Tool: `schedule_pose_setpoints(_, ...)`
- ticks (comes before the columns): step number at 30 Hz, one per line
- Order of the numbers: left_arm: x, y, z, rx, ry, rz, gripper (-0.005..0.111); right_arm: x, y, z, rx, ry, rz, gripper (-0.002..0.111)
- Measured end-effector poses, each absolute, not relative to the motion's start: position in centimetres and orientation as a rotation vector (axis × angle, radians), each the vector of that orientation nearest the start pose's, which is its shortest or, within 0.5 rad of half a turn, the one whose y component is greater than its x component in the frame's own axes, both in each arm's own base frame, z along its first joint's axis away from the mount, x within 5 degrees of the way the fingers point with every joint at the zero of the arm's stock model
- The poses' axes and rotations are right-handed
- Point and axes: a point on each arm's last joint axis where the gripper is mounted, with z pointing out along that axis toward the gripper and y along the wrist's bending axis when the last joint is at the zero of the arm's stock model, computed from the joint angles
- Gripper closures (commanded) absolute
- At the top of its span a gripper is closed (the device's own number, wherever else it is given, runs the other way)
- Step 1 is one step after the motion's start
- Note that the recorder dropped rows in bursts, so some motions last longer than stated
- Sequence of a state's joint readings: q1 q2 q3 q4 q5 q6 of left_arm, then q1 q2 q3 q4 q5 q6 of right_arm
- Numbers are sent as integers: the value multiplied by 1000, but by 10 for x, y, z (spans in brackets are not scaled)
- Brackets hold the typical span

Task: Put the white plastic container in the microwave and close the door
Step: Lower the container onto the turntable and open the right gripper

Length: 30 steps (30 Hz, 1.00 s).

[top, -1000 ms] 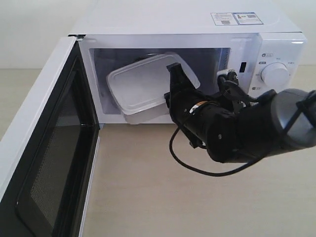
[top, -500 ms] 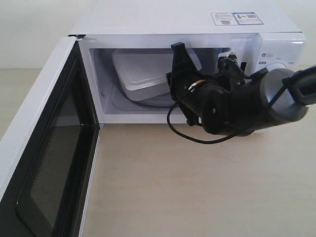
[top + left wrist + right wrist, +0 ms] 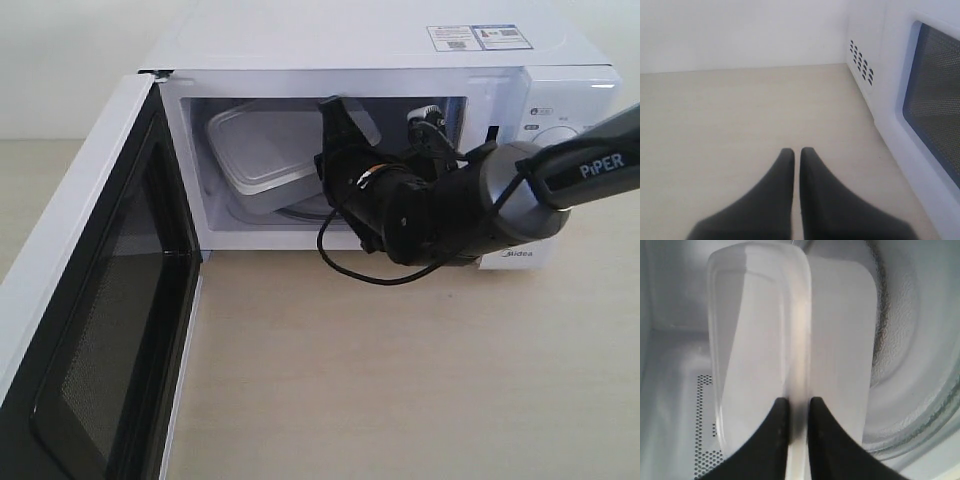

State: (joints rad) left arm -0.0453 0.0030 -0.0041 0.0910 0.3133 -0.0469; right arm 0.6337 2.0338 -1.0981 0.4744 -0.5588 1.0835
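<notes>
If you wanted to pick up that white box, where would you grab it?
By the thin rim at its near end, coming in through the microwave's open front. The box is wide and shallow, probably too broad for the jaws, but its protruding rim fits between them; the right gripper pinches it there now.
</notes>
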Motion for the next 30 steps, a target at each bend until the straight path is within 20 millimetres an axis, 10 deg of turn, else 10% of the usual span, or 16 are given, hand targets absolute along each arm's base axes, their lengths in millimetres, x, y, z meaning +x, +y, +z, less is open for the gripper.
schedule_pose_setpoints(8, 54, 0, 186, 56, 1794, 21, 102, 357, 235, 155, 1043, 1825, 1158, 105)
schedule_pose_setpoints(16, 54, 0, 186, 56, 1794, 21, 102, 357, 235, 155, 1048, 1826, 1158, 59)
schedule_pose_setpoints(30, 54, 0, 186, 56, 1794, 21, 102, 353, 239, 161, 969, 1881, 1108, 60)
